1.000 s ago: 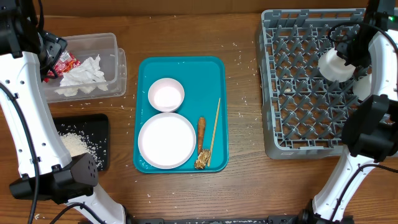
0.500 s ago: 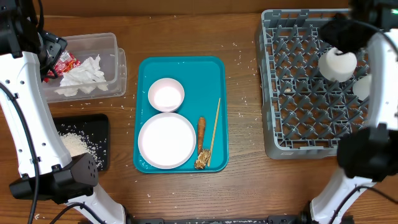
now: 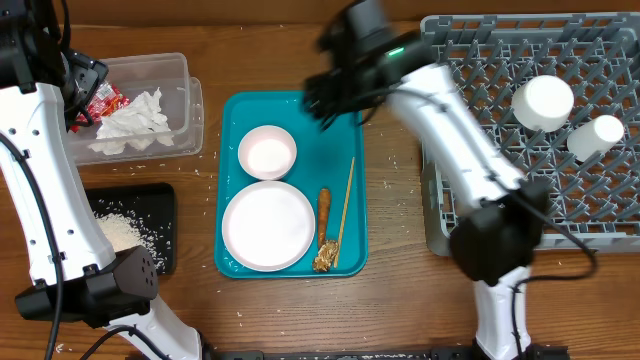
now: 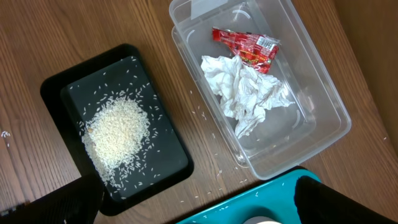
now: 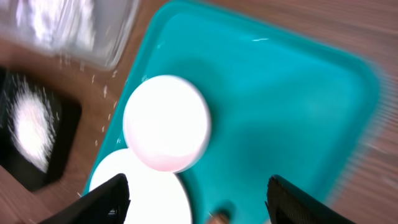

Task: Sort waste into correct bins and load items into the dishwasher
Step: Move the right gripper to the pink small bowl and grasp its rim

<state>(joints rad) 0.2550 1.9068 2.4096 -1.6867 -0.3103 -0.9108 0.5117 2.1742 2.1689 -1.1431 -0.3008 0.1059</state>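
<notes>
Overhead, the right end effector (image 3: 322,103) has swung from the rack (image 3: 560,200), leaving the racked bowl (image 3: 543,102) there, to the top of the teal tray (image 3: 310,160); it should settle squarely over the rim of the tray bowl (image 3: 267,152). Left wrist: the left end effector (image 4: 199,208) hangs wide, empty, above tub (image 4: 298,37) and black tray (image 4: 53,87). Right wrist: its fingers (image 5: 109,199) stand wide, nothing between, tray bowl ahead.

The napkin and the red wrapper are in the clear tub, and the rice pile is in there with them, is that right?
Not quite. The napkin and wrapper are in the clear tub, but the rice pile lies in the black tray beside it. The left wrist view shows this.
</notes>
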